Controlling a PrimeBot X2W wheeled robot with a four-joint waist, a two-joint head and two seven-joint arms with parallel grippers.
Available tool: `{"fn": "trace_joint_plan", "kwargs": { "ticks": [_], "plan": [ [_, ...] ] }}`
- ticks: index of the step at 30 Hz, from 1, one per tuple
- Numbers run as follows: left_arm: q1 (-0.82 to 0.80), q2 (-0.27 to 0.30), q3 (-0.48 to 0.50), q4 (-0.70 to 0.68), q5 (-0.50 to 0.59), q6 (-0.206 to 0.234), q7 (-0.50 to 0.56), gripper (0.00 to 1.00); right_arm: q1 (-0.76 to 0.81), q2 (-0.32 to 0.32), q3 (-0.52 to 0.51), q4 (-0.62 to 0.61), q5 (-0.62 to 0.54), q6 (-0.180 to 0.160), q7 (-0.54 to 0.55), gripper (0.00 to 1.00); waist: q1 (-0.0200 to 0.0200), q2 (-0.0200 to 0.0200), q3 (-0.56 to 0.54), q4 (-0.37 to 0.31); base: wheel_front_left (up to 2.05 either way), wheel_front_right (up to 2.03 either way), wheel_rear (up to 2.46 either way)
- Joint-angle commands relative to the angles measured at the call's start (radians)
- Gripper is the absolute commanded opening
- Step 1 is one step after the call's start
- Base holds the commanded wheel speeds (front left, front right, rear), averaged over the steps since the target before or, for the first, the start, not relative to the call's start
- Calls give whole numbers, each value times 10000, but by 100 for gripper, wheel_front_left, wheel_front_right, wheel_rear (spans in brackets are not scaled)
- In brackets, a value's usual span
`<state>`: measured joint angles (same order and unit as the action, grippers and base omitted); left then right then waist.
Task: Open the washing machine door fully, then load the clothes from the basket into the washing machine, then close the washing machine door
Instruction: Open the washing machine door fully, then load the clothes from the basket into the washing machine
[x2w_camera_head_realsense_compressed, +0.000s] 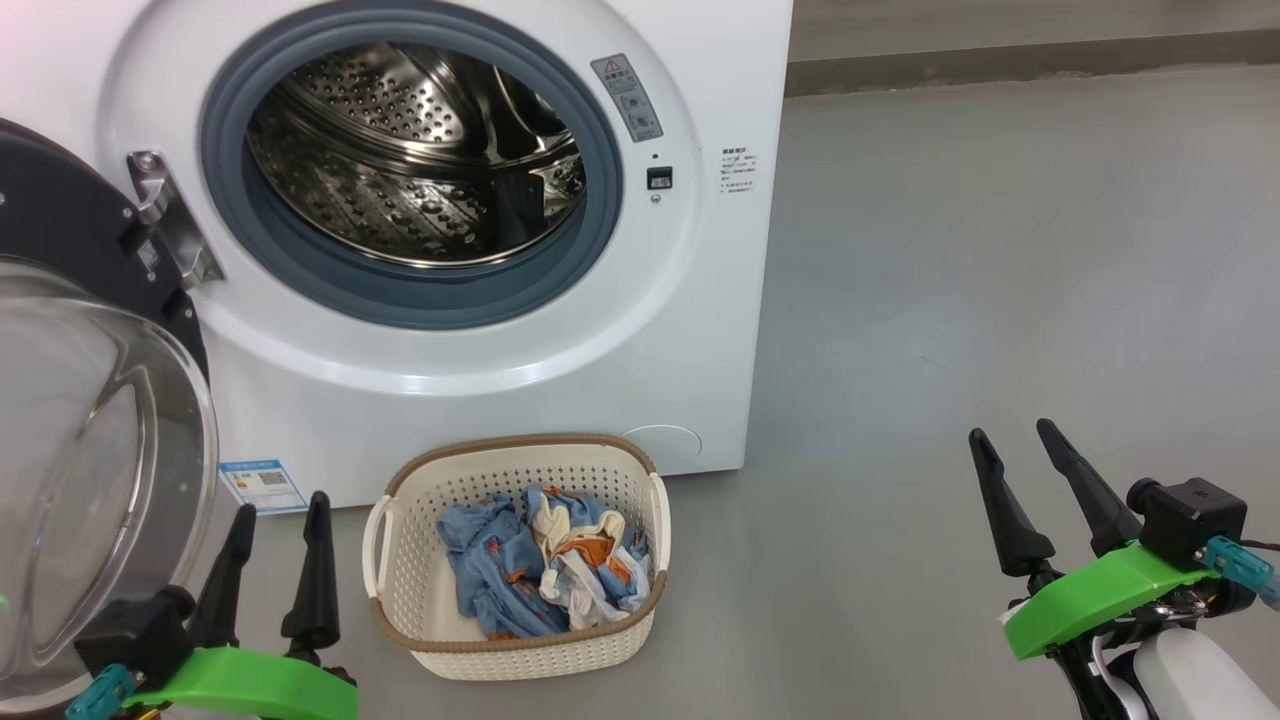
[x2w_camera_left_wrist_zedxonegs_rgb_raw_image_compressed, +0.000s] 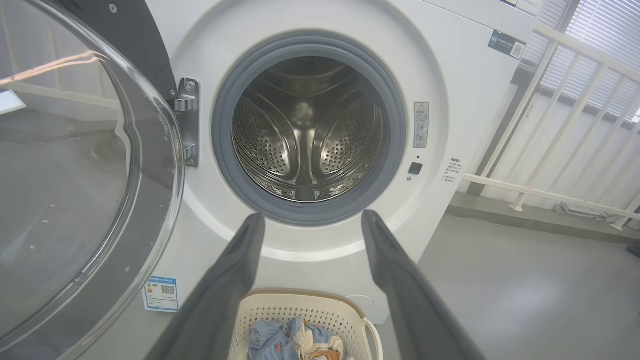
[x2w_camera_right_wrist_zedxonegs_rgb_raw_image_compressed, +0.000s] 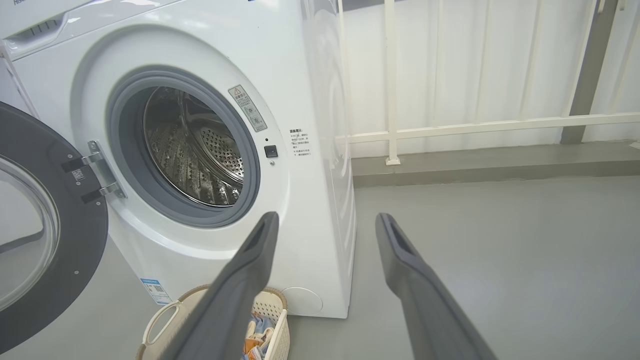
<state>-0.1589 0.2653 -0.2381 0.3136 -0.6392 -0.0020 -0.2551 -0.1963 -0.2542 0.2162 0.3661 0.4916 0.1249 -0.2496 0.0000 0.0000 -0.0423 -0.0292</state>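
Now: door (x2w_camera_head_realsense_compressed: 90, 400) stands wide open left of basket (x2w_camera_head_realsense_compressed: 520, 442); clothes (x2w_camera_head_realsense_compressed: 540, 570) heaped inside basket. Left gripper (x2w_camera_head_realsense_compressed: 282, 503) just left of basket, right gripper (x2w_camera_head_realsense_compressed: 1010, 430) well right, both spread, empty. Suggested: descend onto heap centre, pinch deep, avoid rim.

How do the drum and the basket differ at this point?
The drum is shiny steel; the basket is cream plastic with a brown rim. The drum is round and opens to the front; the basket is rectangular, opens upward and sits on the floor. The drum looks empty; the basket holds the clothes. Both have perforated walls.
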Motion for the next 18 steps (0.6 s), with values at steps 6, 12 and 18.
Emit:
{"fn": "trace_joint_plan", "kwargs": {
  "ticks": [6, 12, 18],
  "plan": [
    [-187, 209, 469, -196, 128, -135, -66, 100, -255, -116, 77, -276, -63, 58, -122, 100, 0, 0, -22, 106, 0, 0, 0],
    [-181, 204, 526, -209, 174, -164, -66, 100, -262, -100, 76, -257, -24, 58, -122, 100, 0, 0, -8, 148, 0, 0, 0],
    [-155, 168, 592, -279, 253, -198, -66, 100, -251, -102, 67, -251, -5, 58, -122, 100, 0, 0, 7, 170, 0, 0, 0]
  ]
}}
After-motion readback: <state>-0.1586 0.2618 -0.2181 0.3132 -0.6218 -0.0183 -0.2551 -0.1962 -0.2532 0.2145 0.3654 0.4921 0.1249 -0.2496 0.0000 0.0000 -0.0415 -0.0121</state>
